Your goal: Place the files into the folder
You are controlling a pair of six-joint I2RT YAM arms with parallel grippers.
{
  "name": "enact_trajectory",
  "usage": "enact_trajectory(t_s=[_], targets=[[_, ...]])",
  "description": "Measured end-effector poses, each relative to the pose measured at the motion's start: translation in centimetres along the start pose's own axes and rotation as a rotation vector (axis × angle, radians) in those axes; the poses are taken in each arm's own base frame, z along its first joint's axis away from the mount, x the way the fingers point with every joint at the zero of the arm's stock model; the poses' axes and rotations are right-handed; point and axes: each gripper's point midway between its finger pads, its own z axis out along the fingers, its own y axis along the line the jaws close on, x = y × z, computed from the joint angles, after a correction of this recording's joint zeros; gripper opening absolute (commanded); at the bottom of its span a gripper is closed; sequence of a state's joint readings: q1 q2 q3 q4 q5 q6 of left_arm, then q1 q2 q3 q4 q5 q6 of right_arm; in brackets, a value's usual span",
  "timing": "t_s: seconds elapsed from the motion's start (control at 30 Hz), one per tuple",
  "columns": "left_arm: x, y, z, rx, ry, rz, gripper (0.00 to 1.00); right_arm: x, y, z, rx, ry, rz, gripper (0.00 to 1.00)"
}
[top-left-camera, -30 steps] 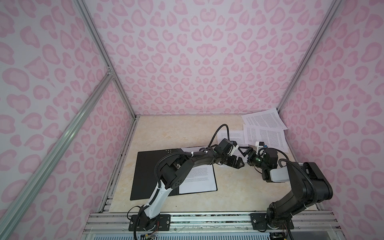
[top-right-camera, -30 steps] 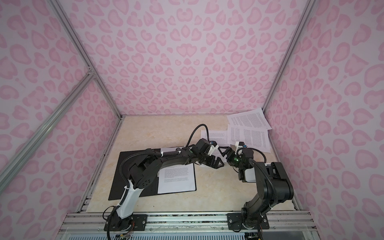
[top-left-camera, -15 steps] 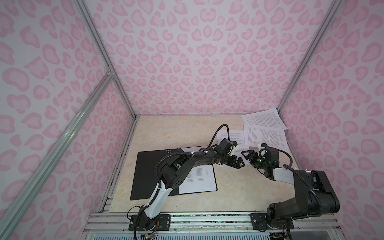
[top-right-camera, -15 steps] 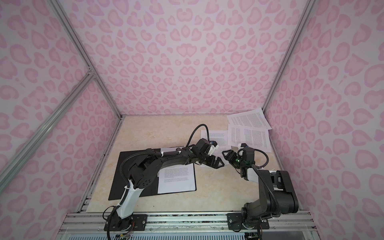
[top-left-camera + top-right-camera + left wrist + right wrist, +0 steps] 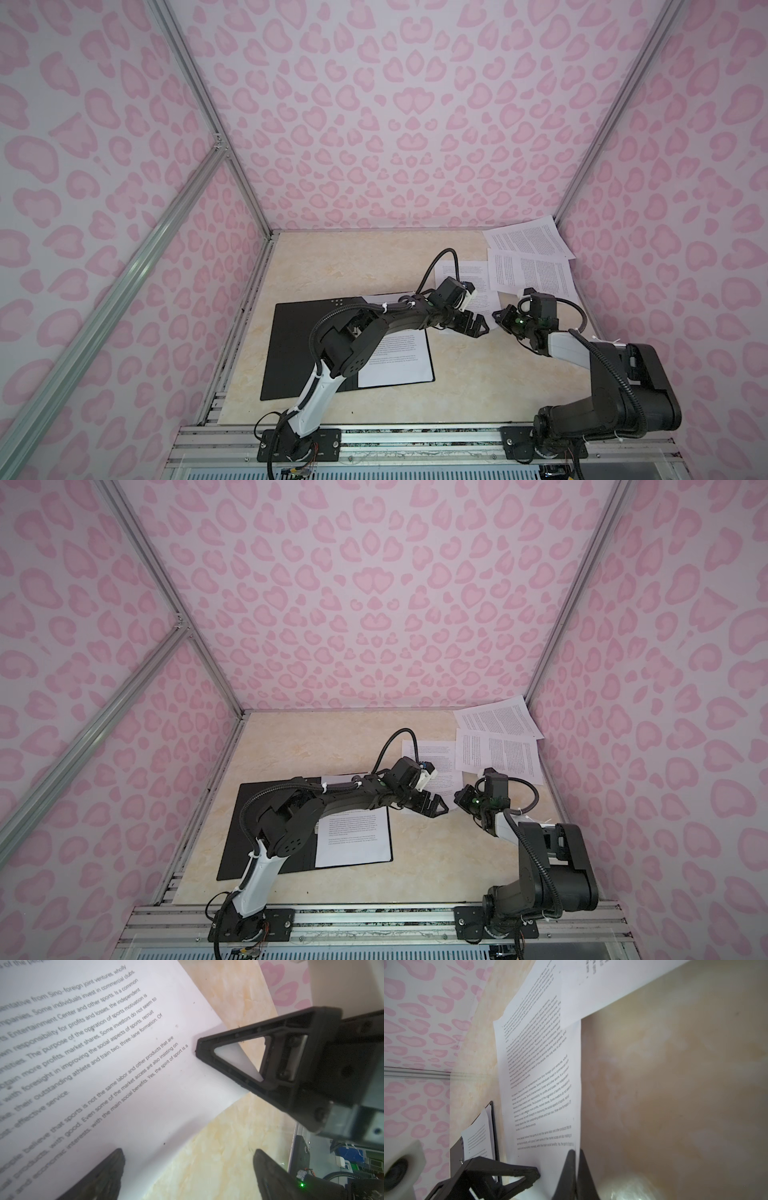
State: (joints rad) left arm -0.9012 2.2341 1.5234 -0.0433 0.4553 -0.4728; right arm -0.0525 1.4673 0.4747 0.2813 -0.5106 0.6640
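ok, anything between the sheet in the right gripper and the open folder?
Yes. The right gripper is shut on the edge of the sheet; the open left gripper sits beside it on the folder side, and the left arm stretches over the folder itself.

The left arm (image 5: 365, 336) hides part of the folder (image 5: 291, 349); print on the far files (image 5: 525, 243) seems too small to read.

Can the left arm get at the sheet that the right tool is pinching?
Probably yes. The left tool hangs open at the edge of that sheet, with nothing between them; the right tool grips only its corner.
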Motion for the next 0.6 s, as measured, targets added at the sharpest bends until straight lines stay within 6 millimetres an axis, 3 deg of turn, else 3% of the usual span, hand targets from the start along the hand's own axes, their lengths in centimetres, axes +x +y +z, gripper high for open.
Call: enact_trajectory(t_s=[0.3,0.6], targets=[[2.4,-0.3,-3.4,-0.061,0.061,0.062,0.98,0.2,-0.1,-0.3,0.009,0.002,0.012,0.00],[-1.0,-4.6,-8.3,0.017,-0.152,0.207,0.98,0.6,-0.2,-0.2,0.000,0.017,0.028,0.00]])
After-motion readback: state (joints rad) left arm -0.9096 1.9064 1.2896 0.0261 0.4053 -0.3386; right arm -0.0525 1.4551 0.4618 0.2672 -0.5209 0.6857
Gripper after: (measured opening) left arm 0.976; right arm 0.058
